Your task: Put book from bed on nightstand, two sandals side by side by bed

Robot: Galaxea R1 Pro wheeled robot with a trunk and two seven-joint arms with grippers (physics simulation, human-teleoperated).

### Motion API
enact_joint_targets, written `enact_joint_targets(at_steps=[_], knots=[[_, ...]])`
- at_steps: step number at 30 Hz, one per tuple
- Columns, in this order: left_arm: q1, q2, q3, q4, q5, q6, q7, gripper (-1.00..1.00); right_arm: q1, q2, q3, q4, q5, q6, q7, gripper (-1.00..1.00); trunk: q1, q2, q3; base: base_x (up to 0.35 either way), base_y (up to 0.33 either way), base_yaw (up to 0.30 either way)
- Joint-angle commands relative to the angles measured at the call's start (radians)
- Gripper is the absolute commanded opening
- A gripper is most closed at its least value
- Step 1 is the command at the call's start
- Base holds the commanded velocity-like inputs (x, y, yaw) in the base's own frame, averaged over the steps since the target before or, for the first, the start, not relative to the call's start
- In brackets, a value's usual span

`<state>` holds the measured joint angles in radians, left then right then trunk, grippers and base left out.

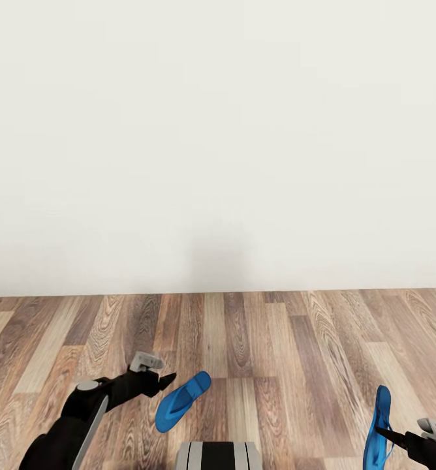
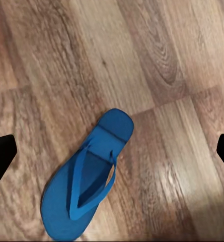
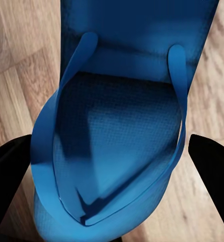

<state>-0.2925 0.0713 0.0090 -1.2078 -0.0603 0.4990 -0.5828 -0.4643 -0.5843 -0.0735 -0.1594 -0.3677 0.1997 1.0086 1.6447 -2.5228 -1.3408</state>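
1 blue sandal lies flat on the plank floor by the white wall, just beside the left gripper, whose fingers stand wide apart and empty. The second sandal hangs upright, its edge pinched in the right gripper. Pairing beside the bed and moving the book appear not yet done. Both arms reach low and forward.

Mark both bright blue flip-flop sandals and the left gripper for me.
Bright blue flip-flop sandal on the wood floor (image 1: 182, 401), head view, middle of its sole.
Second bright blue flip-flop sandal (image 1: 377, 436), head view, its edge.
Left gripper (image 1: 158, 376), head view, between its fingertips.
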Motion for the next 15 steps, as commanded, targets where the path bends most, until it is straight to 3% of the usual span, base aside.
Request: enact_joint_targets(at_steps=[1,5,9,13,15], knots=[[0.0,-0.001,0.0,0.001,-0.027,0.005,-0.006,1.0,0.0,0.001,-0.007,0.0,0.001,0.01,0.004,-1.0,0.0,0.0,-0.001,0.0,0.0,0.0],[0.0,-0.011,-0.012,0.004,-0.107,0.016,-0.006,1.0,0.0,0.001,-0.007,0.0,0.001,0.01,0.004,-1.0,0.0,0.0,-0.001,0.0,0.0,0.0],[-0.011,-0.043,-0.019,-0.001,-0.199,0.097,-0.003,1.0,0.0,0.001,-0.007,0.0,0.001,0.01,0.004,-1.0,0.0,0.0,-0.001,0.0,0.0,0.0],[-0.076,-0.063,-0.022,-0.002,-0.292,0.157,-0.001,1.0,0.0,0.0,-0.007,0.0,0.001,0.01,0.004,-1.0,0.0,0.0,-0.001,0.0,0.0,0.0],[-0.094,-0.069,-0.022,-0.002,-0.311,0.166,-0.002,1.0,0.0,0.0,-0.006,0.0,0.001,0.01,0.004,-1.0,0.0,0.0,-0.001,0.0,0.0,0.0]])
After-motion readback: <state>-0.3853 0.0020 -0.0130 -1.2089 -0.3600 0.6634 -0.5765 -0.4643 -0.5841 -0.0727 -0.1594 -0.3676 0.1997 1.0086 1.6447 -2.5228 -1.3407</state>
